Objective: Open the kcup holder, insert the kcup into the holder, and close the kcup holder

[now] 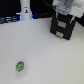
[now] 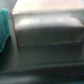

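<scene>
The gripper [image 1: 64, 11] hangs right over the kcup holder [image 1: 63, 27], at the far side of the counter [image 1: 45, 55] toward the exterior view's right. Whether its jaws are spread or pinched I cannot tell; the arm's white body blurs into the holder's top. The holder's black front shows its light grey handles. The kcup [image 1: 20, 66] sits well apart from it, alone on the near counter toward the exterior view's left, green-and-blue top facing up. A tall white bottle-like object [image 1: 25, 12] stands at the back. The wrist view is a blur: a grey boxy surface [image 2: 47, 30] fills it, with something teal [image 2: 5, 27] beside it.
</scene>
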### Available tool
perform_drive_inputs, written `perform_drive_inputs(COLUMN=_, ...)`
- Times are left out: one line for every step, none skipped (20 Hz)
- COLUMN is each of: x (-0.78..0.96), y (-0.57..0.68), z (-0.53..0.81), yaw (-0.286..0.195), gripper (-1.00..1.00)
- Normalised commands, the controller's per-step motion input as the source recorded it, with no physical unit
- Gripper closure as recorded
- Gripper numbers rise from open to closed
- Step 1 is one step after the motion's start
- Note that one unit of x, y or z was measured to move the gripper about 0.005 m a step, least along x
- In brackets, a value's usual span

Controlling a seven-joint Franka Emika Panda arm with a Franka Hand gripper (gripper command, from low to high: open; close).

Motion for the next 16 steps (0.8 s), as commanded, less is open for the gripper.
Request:
perform_drive_inputs(x=-0.41, y=0.02, z=-0.5, yaw=-0.07, gripper=-1.0)
perform_drive_inputs(x=-0.4, y=-0.02, z=-0.5, yaw=-0.073, gripper=-1.0)
perform_drive_inputs(x=-0.36, y=0.01, z=-0.42, yaw=-0.051, gripper=-1.0)
perform_drive_inputs(x=-0.32, y=-0.02, z=-0.31, yaw=-0.038, gripper=-1.0)
perform_drive_inputs(x=-0.17, y=-0.02, z=-0.06, yaw=-0.03, gripper=1.0)
perform_drive_inputs(x=-0.12, y=0.01, z=-0.05, yaw=-0.015, gripper=1.0)
perform_drive_inputs(x=-0.03, y=0.0, z=-0.02, yaw=-0.012, gripper=1.0)
perform_drive_inputs(x=0.0, y=-0.01, z=-0.01, yaw=-0.014, gripper=1.0)
perform_drive_inputs(x=0.0, y=-0.01, z=0.0, yaw=-0.009, gripper=1.0)
perform_drive_inputs(x=0.0, y=-0.02, z=-0.01, yaw=-0.016, gripper=1.0)
perform_drive_inputs(x=0.0, y=-0.02, z=-0.01, yaw=-0.014, gripper=1.0)
perform_drive_inputs(x=0.01, y=-0.02, z=-0.01, yaw=-0.011, gripper=1.0)
perform_drive_inputs(x=0.02, y=-0.02, z=0.0, yaw=-0.01, gripper=1.0)
perform_drive_inputs(x=0.03, y=-0.03, z=0.0, yaw=-0.004, gripper=1.0)
perform_drive_inputs(x=0.04, y=-0.02, z=0.0, yaw=-0.009, gripper=1.0)
perform_drive_inputs(x=0.14, y=-0.05, z=0.0, yaw=-0.007, gripper=1.0)
